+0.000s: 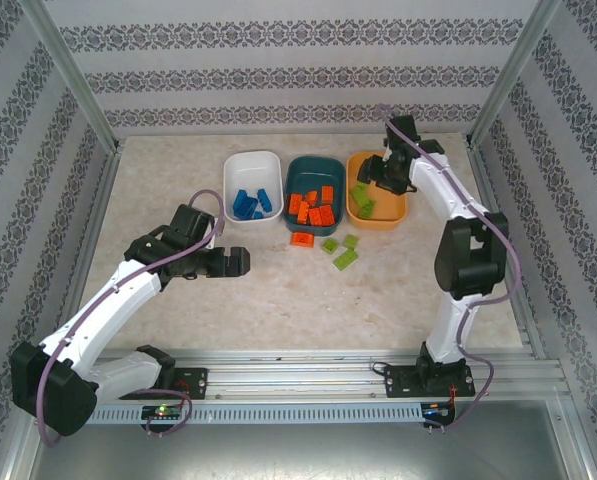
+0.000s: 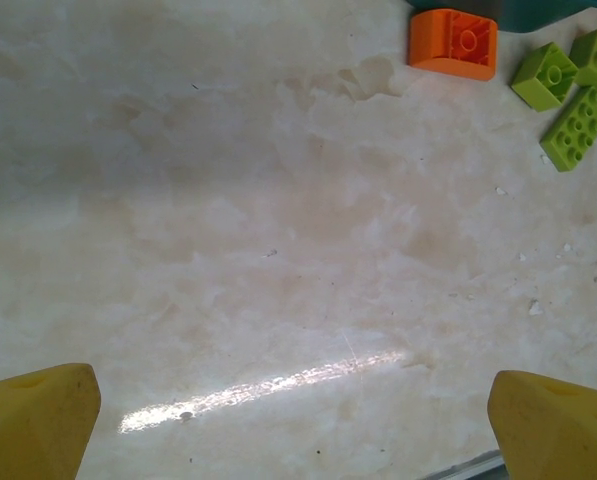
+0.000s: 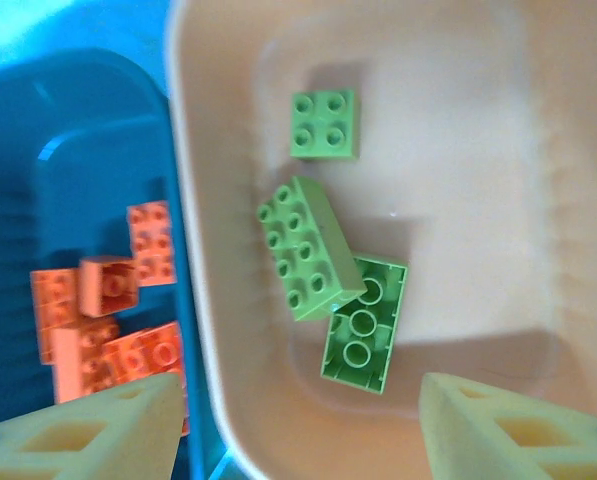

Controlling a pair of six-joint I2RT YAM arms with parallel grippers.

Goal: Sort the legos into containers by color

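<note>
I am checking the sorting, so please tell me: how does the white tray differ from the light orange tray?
The white tray stands at the left end of the row; the light orange tray at the right end. The white tray holds blue bricks; the light orange tray holds green bricks. The right end effector is above the light orange tray; none is above the white tray. Both are shallow, rounded and alike in size.
</note>
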